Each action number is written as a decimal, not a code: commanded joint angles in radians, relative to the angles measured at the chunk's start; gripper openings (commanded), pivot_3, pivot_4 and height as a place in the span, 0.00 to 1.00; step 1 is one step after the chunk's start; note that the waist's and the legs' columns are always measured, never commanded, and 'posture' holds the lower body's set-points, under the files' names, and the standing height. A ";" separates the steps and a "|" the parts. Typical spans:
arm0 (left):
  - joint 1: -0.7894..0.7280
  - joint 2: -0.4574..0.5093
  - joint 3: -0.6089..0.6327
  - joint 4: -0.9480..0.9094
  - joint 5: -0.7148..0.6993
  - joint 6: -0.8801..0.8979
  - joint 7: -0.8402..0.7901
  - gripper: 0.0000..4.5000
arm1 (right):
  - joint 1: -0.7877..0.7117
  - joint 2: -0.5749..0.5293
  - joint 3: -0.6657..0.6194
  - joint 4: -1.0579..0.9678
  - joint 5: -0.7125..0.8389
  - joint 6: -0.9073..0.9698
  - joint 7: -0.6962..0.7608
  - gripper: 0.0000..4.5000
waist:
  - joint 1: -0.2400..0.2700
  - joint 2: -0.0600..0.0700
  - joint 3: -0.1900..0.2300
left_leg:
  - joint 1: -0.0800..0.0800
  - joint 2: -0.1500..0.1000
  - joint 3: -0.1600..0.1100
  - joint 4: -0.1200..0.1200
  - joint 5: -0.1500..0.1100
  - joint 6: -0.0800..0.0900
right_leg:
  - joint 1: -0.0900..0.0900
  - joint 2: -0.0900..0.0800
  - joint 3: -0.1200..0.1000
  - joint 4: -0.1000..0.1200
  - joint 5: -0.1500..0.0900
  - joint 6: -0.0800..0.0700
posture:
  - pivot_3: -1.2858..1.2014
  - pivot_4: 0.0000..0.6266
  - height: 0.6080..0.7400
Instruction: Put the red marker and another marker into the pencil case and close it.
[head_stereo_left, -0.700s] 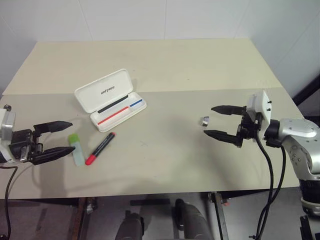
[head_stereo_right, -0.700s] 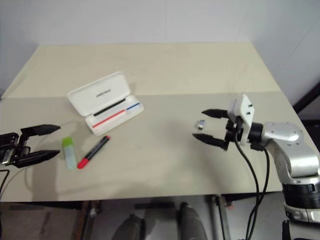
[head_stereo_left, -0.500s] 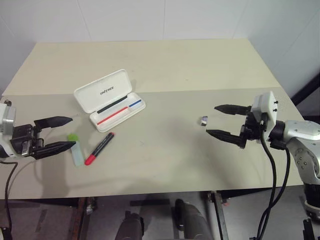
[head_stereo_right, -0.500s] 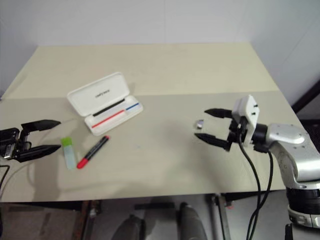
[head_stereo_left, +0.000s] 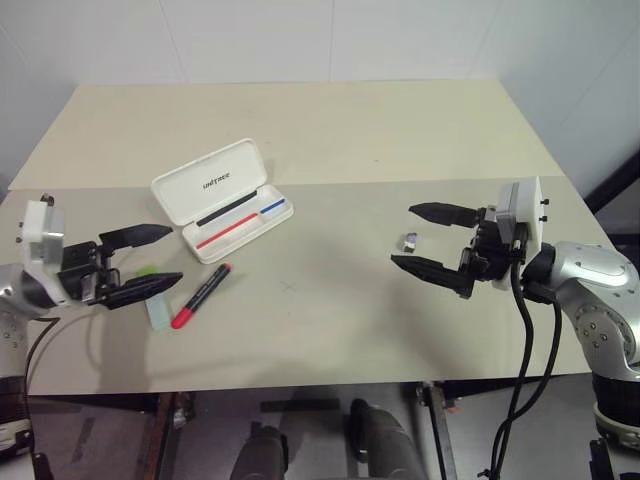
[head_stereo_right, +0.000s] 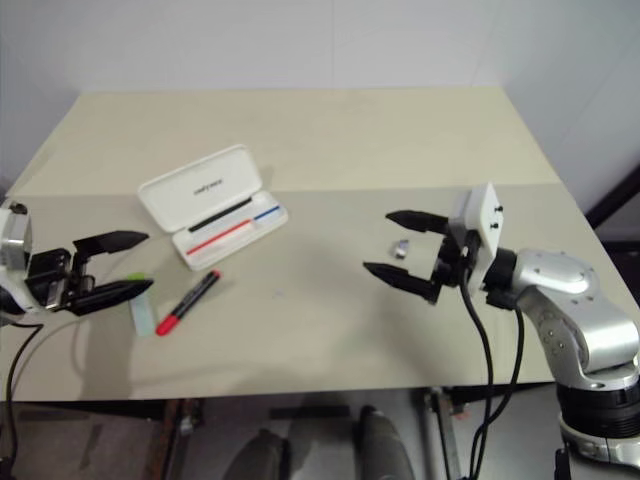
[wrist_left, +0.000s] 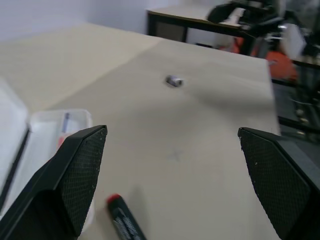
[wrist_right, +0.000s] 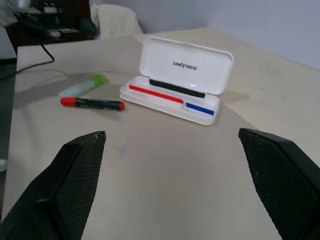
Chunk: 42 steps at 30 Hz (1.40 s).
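The white pencil case (head_stereo_left: 222, 201) lies open on the left half of the table, lid up with "UNITREE" lettering and red and blue lines inside. Just in front of it lies the red marker (head_stereo_left: 201, 297), black barrel with red cap. Beside that marker is the green-capped pale marker (head_stereo_left: 156, 307), partly covered by my left gripper (head_stereo_left: 164, 257), which hovers open over it, pointing right. My right gripper (head_stereo_left: 412, 237) is open above the table's right half, pointing left, far from the markers. The right wrist view has the case (wrist_right: 184, 78) and both markers (wrist_right: 93, 103).
A small grey metal piece (head_stereo_left: 409, 241) lies on the table between my right gripper's fingers in the eye views. The table (head_stereo_left: 330, 330) has open surface between the two arms. Its front edge runs just below the grippers.
My left gripper has moved rightward and now overlaps the green-capped marker. My right gripper has shifted leftward toward the table's middle. Both stayed open; the case and markers have not moved.
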 joint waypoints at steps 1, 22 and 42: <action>-0.020 -0.037 -0.041 -0.031 0.037 0.004 0.089 0.99 | 0.050 -0.007 -0.023 -0.065 0.039 0.001 0.007 1.00 | 0.004 0.000 0.000 | 0.000 0.000 0.000 0.000 0.000 0.000 | 0.000 0.000 0.000 0.000 0.000 0.000 | 0.52 0.24 1.00; -0.470 -0.203 -0.429 0.538 0.459 -0.129 0.211 0.99 | 0.327 0.041 -0.086 -0.248 0.097 -0.067 -0.105 1.00 | 0.022 -0.006 -0.002 | 0.001 -0.001 0.000 0.013 0.000 0.000 | 0.002 0.000 0.002 0.007 0.001 0.001 | 0.52 0.24 1.00; -0.647 -0.247 -0.513 0.813 0.647 -0.138 0.303 0.44 | 0.335 0.032 -0.096 -0.229 0.069 -0.123 -0.150 1.00 | 0.020 -0.009 -0.003 | 0.009 -0.002 -0.003 0.013 0.003 0.003 | 0.018 0.000 0.002 0.002 0.002 -0.001 | 0.52 0.24 1.00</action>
